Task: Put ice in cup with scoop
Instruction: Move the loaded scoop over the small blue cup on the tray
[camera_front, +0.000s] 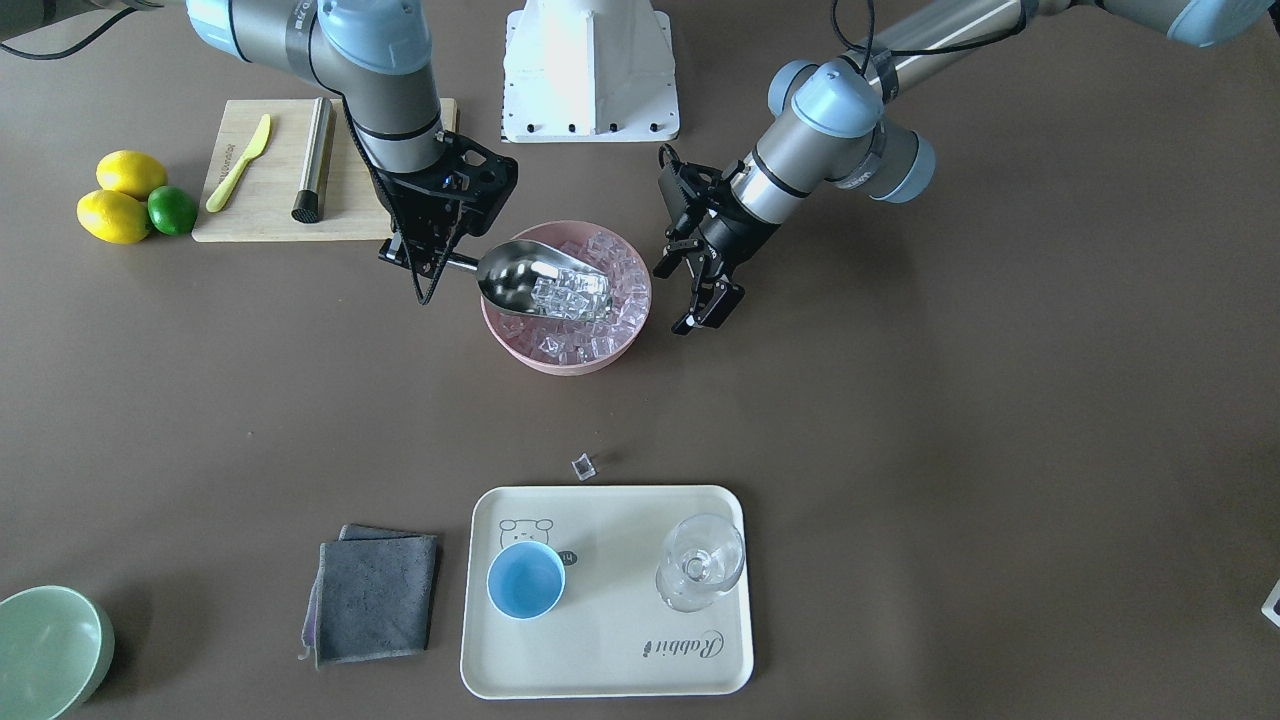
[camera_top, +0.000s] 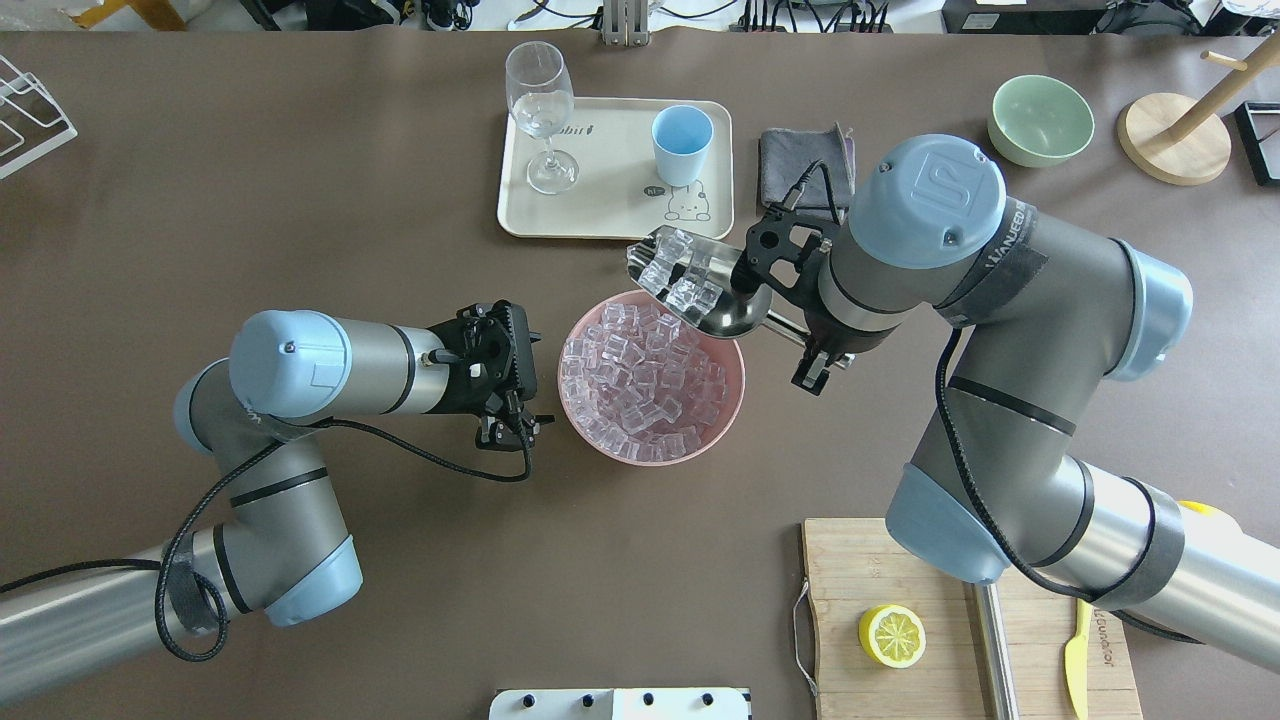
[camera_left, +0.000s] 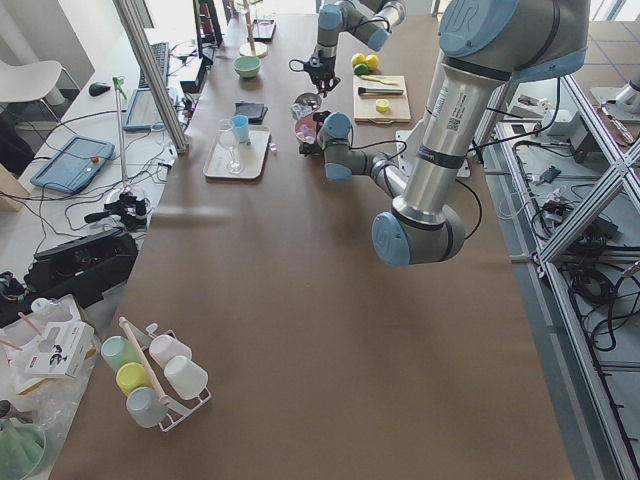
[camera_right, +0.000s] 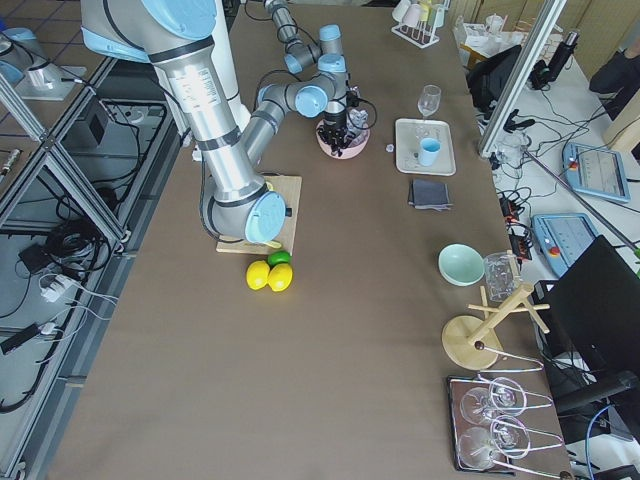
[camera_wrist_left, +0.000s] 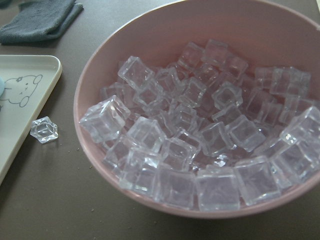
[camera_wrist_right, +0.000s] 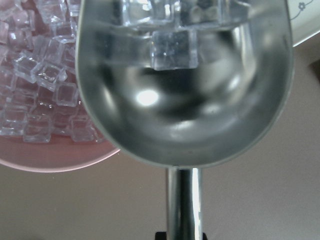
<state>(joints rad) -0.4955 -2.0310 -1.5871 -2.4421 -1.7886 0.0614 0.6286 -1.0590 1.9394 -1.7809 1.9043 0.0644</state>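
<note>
Front-facing: my right gripper (camera_front: 428, 262) clenches the scoop (camera_front: 540, 280) handle, with ice (camera_front: 572, 296) heaped in it over the pink bowl (camera_front: 565, 368). My left gripper (camera_front: 695, 290) hangs spread.

Overhead: the cup (camera_top: 682, 145) sits on the tray (camera_top: 610, 205), well apart.

Right wrist: cubes crowd the lip, so any forward tilt could spill them onto the bench (camera_wrist_right: 260, 200).

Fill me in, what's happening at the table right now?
The right claw grips the scoop by its handle and holds it, loaded with ice, over the pink bowl of cubes. The left claw is open and empty beside that bowl. The cup stands on the tray next to the stemmed glass and looks empty. One loose cube lies on the table just off the tray.
</note>
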